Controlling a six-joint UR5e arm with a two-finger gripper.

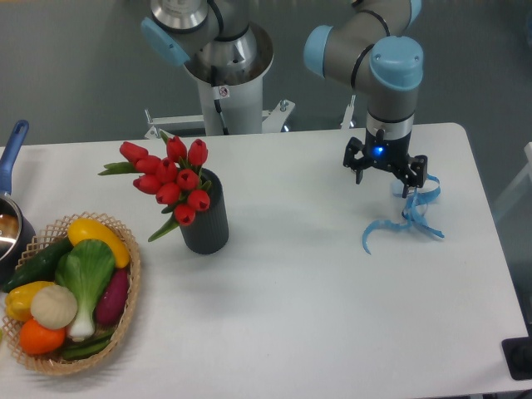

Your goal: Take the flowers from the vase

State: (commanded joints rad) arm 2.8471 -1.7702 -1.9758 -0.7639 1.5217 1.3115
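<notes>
— While the arm point(366, 50) is reaching over the bench's point(316, 316) far right part, where is the claw point(386, 176) hanging?

— It is hanging well above the bench top near the far right corner, pointing down, with a blue light glowing on its wrist. A curly blue ribbon point(407, 218) is lying right beside it, toward the right edge.

— Is it gripping anything?

— Its fingers are looking spread apart with nothing between them, though the ribbon is curling up close to the right finger and I cannot tell whether they are touching.

— And the flowers point(170, 179)?

— They are sitting in the vase point(205, 223), left of the bench's middle and well apart from the claw. The red buds are leaning out toward the left edge, spreading wider than the vase mouth.

— Anything else?

— A basket point(129, 299) of vegetables is resting at the near left corner, and a pan point(10, 216) with a blue handle is poking in at the left edge behind it.
</notes>
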